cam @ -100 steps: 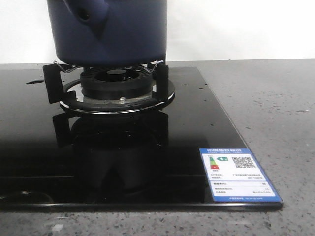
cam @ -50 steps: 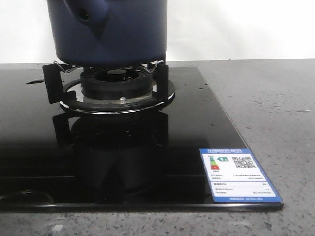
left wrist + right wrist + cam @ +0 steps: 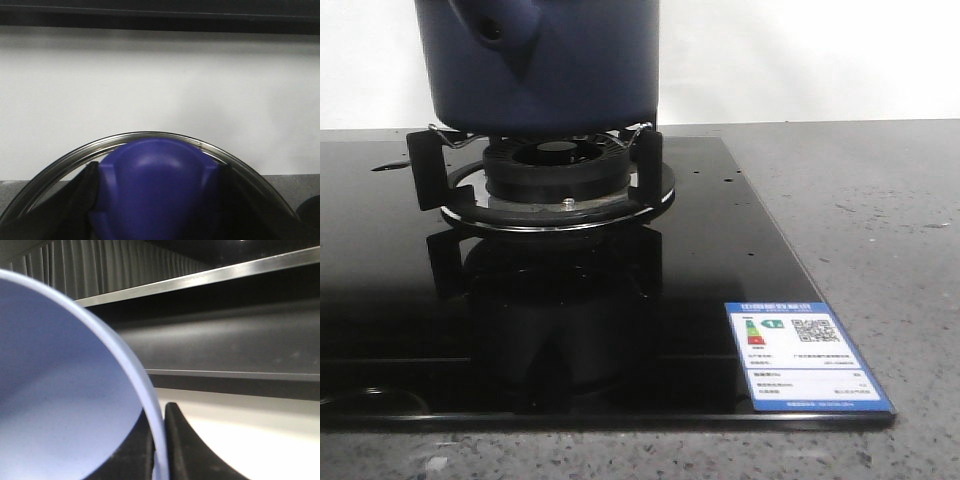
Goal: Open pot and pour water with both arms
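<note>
The pot (image 3: 542, 62) is sitting at the upper left of the front view, its base resting on the black prongs of the burner support (image 3: 555, 180). Its top is cut off by the frame edge, so this view is not showing whether it is covered. The stubby side handle (image 3: 505, 25) is pointing toward the camera and to the left. The burner is standing on the glossy black cooktop (image 3: 440, 330), which is carrying an energy label (image 3: 805, 356) at the lower right. No arm is appearing in this view.

In the left wrist view, the left gripper (image 3: 157, 200) is clamping a rounded blue knob (image 3: 157, 185) at the bottom centre of the frame, one dark finger (image 3: 85, 195) pressing on each side. A metal rim (image 3: 145, 137) is arching behind the knob; this is probably the lid, being held by its knob with a white wall behind it, apparently clear of the pot opening to give the pour access.

In the right wrist view, the right gripper (image 3: 161, 440) is pinching the thin wall of a pale blue bowl (image 3: 60, 390) filling the left of the frame, one finger (image 3: 182, 445) outside and one inside. A rim grip of this kind is leaving the mouth unobstructed for tilting. Whether water is inside cannot be determined.
</note>
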